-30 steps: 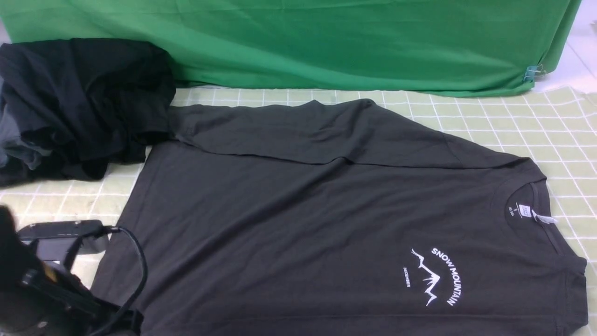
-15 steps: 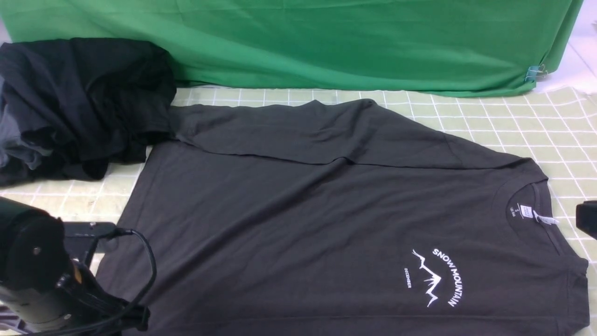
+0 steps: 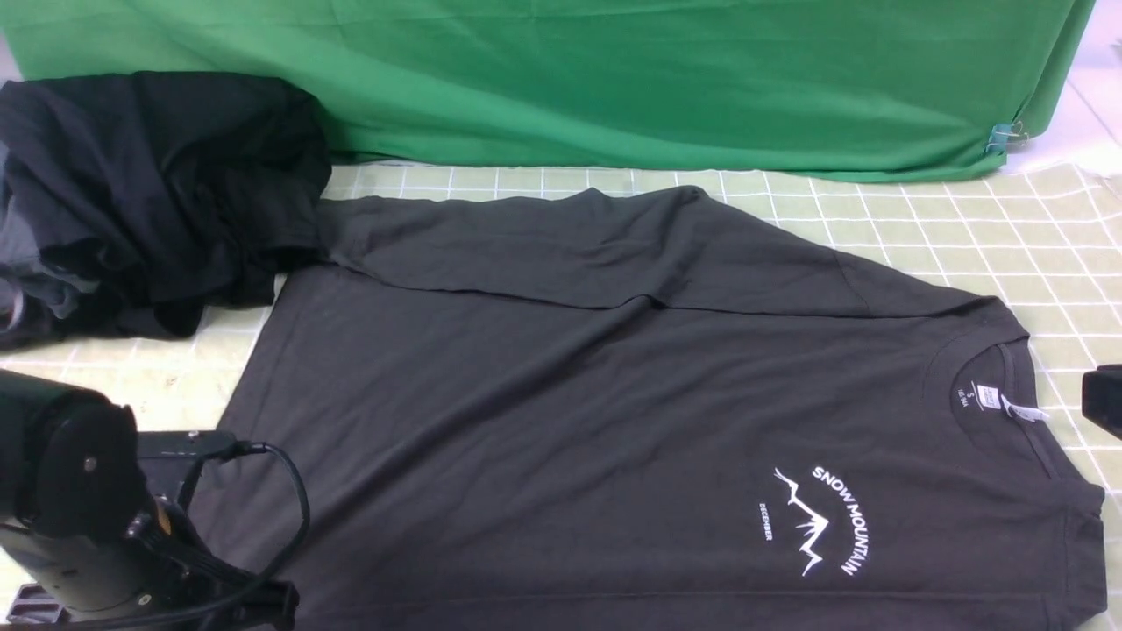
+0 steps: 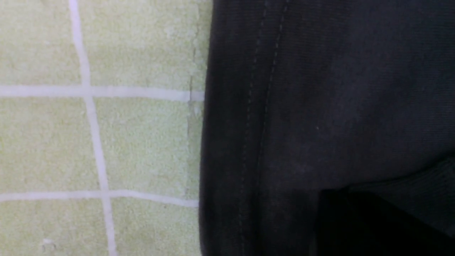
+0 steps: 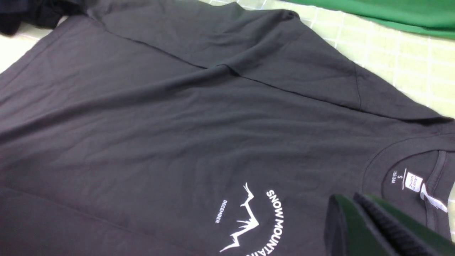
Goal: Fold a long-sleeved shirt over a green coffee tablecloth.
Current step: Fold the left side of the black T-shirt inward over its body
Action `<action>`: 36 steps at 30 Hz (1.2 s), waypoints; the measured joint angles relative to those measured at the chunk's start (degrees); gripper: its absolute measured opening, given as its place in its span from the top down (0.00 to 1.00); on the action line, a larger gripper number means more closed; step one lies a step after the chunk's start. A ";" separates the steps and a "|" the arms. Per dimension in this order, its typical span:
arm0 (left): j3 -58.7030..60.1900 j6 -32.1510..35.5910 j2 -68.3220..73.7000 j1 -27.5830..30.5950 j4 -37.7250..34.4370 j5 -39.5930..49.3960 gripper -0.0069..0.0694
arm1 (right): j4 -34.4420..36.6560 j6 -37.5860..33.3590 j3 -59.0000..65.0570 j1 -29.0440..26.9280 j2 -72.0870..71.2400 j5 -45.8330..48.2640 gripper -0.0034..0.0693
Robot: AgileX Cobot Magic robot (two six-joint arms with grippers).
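Observation:
The long-sleeved shirt (image 3: 614, 394), dark charcoal with a white SNOW MOUNTAIN print, lies flat on the green coffee tablecloth (image 3: 964, 228). Its collar points right and its far sleeve is folded across the body. My left arm (image 3: 79, 517) is at the shirt's near left hem corner. In the left wrist view the left gripper (image 4: 355, 220) is a dark shape, shut, with a ridge of shirt fabric (image 4: 320, 106) bunched at it beside the stitched hem. My right gripper (image 5: 350, 201) hovers shut and holds nothing above the chest, close to the collar label (image 5: 414, 181).
A blacker bundle of garments (image 3: 149, 193) sits at the far left, touching the folded sleeve's end. Plain bright green fabric (image 3: 614, 79) hangs along the back, with a blue clip (image 3: 999, 136) at its right. A piece of the right arm (image 3: 1106, 399) shows at the right edge.
The left arm has shifted right and down by the hem corner, and its gripper opened and shut again. A piece of the right arm has come into view. The shirt lies as before.

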 joint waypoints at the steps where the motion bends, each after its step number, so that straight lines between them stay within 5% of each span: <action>1: -0.28 0.07 0.08 0.00 -0.10 0.17 0.89 | 0.00 0.00 0.00 0.00 0.00 0.00 0.93; 10: -13.20 3.85 -4.58 0.00 -0.32 12.67 0.90 | 0.00 0.00 0.00 0.00 0.06 0.00 0.93; 21: -36.89 4.13 1.19 2.18 4.62 16.25 0.90 | 3.06 -0.39 -0.54 0.00 1.01 1.24 0.92; 29: -53.24 4.57 21.84 9.32 4.86 16.70 0.90 | 9.85 -12.94 -10.05 0.00 11.04 23.36 0.91; 36: -60.57 4.57 30.70 10.44 4.93 18.85 0.90 | 16.27 -21.69 -10.76 2.40 20.58 26.77 0.88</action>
